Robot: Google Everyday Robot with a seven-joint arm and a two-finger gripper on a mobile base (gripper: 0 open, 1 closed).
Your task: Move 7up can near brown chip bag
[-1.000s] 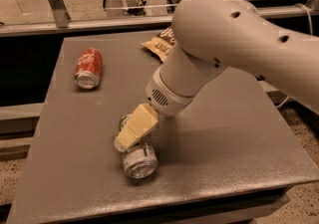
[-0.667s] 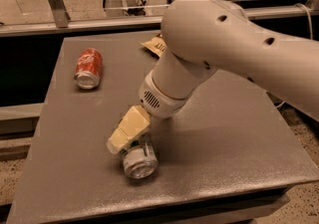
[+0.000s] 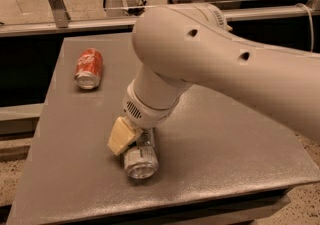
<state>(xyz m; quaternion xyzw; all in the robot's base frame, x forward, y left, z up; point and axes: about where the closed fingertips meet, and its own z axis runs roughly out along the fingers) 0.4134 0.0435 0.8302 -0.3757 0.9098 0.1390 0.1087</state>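
Note:
The 7up can [image 3: 141,159] lies on its side near the front of the grey table [image 3: 230,144], its silver end facing me. My gripper [image 3: 128,142] is down at the can, its tan pad against the can's left upper side. The big white arm reaches in from the right and crosses the middle of the view. The brown chip bag is hidden behind the arm.
A red cola can [image 3: 89,68] lies on its side at the table's back left. A metal rail [image 3: 65,25] and a dark gap run behind the table. The table's front edge is just below the 7up can.
The arm has swung left and toward the camera and now covers the chip bag. The gripper has settled lower against the 7up can. The cans have not moved.

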